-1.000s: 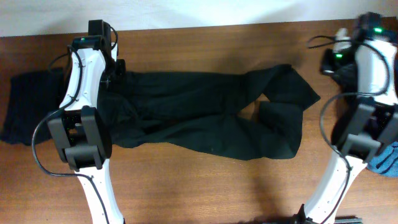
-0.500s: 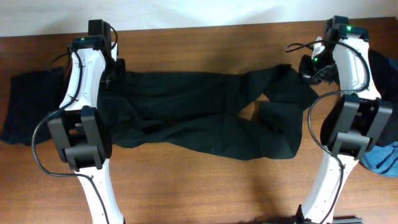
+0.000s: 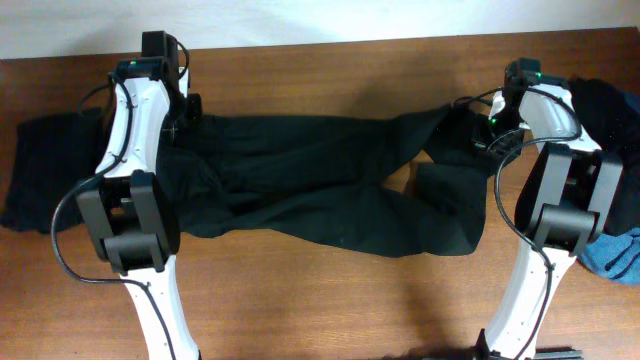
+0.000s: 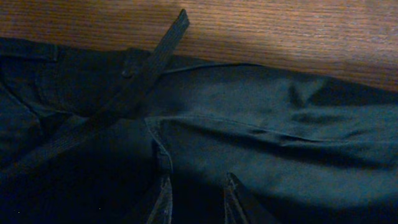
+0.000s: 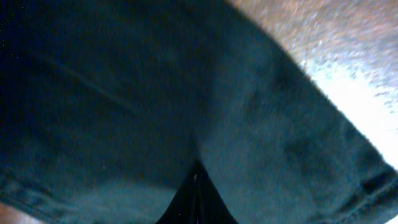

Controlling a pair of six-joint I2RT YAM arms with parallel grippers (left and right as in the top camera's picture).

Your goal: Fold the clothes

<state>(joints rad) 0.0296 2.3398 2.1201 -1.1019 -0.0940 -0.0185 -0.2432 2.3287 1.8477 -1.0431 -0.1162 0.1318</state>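
The long black fabric trousers lie spread across the wooden table. Only the left wrist view shows the left gripper parted over the waistband with its loose black strap. The right gripper is pressed on a leg cuff; whether it grips, I cannot tell.

No text, label, brand, number or sign could be read in any view; the black trousers, the arms and the table carried no legible markings, and the two wrist views were too dark and close to show any
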